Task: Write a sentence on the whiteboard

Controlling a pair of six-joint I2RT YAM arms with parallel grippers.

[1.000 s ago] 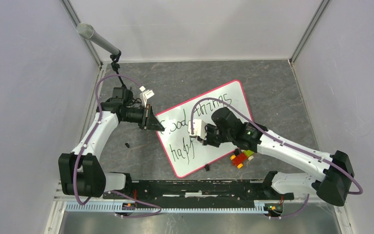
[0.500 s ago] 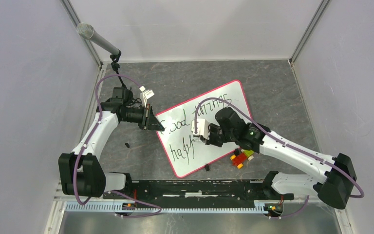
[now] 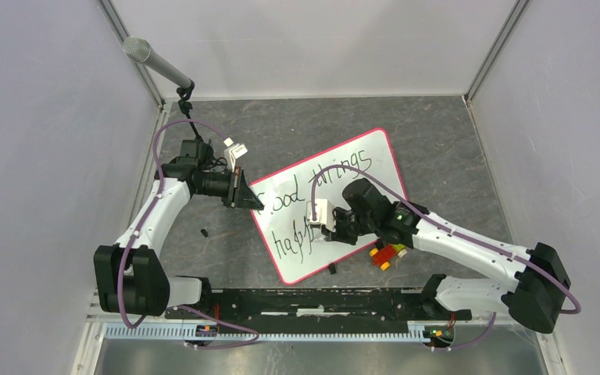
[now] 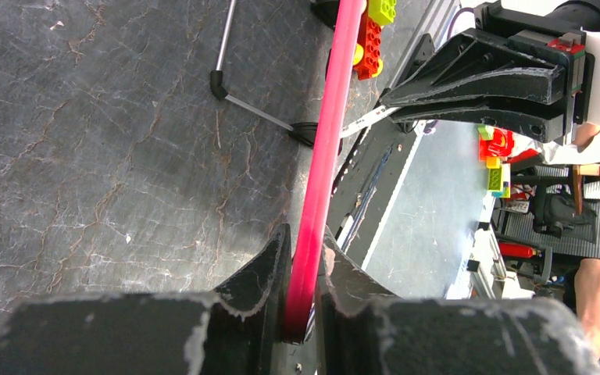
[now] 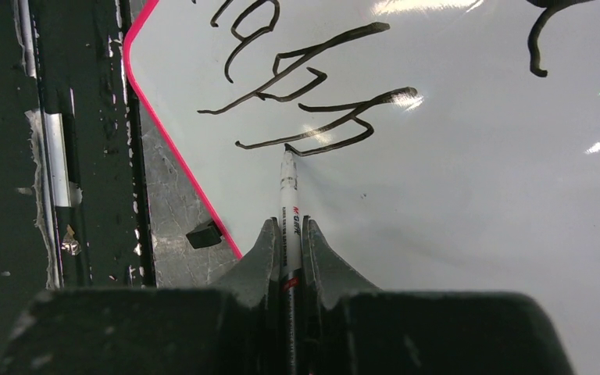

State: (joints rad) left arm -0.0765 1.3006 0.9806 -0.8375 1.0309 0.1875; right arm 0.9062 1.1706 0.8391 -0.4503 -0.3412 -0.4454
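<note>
The whiteboard (image 3: 387,176) lies tilted on the dark table, white with a red-pink rim. The sentence (image 3: 285,201) reads "Good things" on the top line, with "happ" started below. My left gripper (image 3: 248,197) is shut on the board's left corner; in the left wrist view its jaws (image 4: 303,258) clamp the rim (image 4: 328,133). My right gripper (image 3: 320,219) is shut on a white marker (image 5: 287,195). The marker's tip touches the board at the end of the last black stroke (image 5: 312,137). The gripper (image 5: 287,226) hovers over the board's near part.
Coloured bricks (image 3: 387,254) lie just right of the board's near edge. A small black piece (image 3: 333,270) lies by the board's near corner, another (image 3: 204,233) lies left of the board. A microphone (image 3: 156,64) stands at the back left. A black rail (image 3: 312,301) runs along the near edge.
My right gripper with the marker has shifted slightly right, then back toward the near edge, on the second line. The left arm and the board have not moved.
</note>
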